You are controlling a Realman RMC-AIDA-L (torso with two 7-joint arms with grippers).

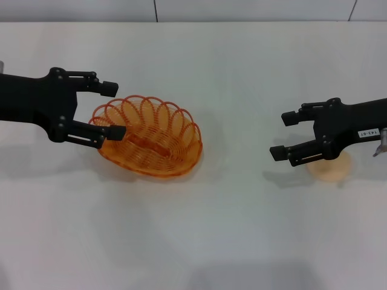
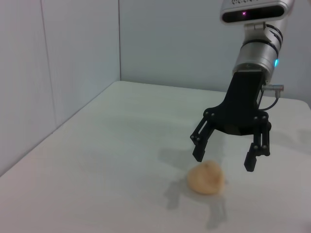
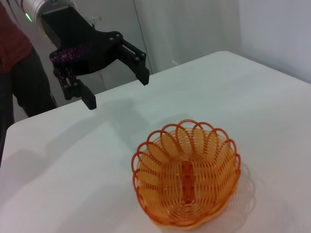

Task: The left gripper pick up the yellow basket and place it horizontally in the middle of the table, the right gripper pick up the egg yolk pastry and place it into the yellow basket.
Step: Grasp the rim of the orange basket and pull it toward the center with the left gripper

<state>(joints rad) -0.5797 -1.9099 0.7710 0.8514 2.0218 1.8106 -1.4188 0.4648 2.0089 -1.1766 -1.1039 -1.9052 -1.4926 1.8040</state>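
The yellow basket (image 1: 157, 142) sits upright on the white table (image 1: 199, 229), left of centre; it also shows in the right wrist view (image 3: 187, 179). My left gripper (image 1: 112, 110) is open and empty, hovering at the basket's left end with one finger over its rim. The right wrist view shows it (image 3: 116, 90) raised above the table, apart from the basket. The egg yolk pastry (image 1: 331, 170) lies on the table at the right. My right gripper (image 1: 283, 135) is open and empty, hovering just above the pastry (image 2: 206, 178), as the left wrist view (image 2: 223, 161) shows.
Grey wall panels (image 1: 254, 9) run behind the table's far edge. A person in a red top (image 3: 14, 48) stands beyond the table's corner behind my left arm. The table's front half is bare white surface.
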